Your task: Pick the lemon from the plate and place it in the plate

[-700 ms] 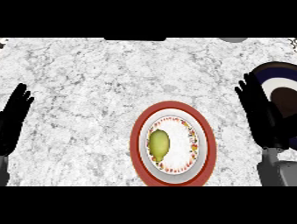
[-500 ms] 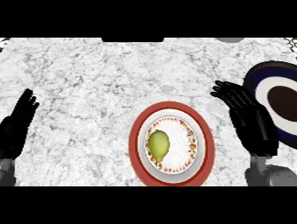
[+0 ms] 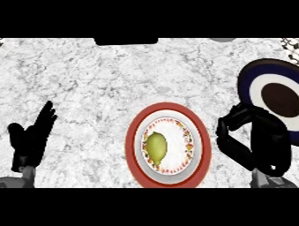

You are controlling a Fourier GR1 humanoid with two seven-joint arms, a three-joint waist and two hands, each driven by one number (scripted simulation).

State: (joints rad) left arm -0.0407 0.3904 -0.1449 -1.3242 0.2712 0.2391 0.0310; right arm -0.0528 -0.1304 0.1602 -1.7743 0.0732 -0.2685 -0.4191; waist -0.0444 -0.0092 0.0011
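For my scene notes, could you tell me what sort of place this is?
Most likely a kitchen counter: a marbled countertop bearing a red-rimmed plate with a lemon on it, and a dark blue plate.

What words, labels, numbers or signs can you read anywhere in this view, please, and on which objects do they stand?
None: nothing legible appears in the head view.
Red-rimmed plate: only a speckled decorative ring around the lemon, no letters.
Dark blue plate: plain concentric bands, no marking.
Marble counter: veining only.
Left hand and right hand: plain black, no labels.
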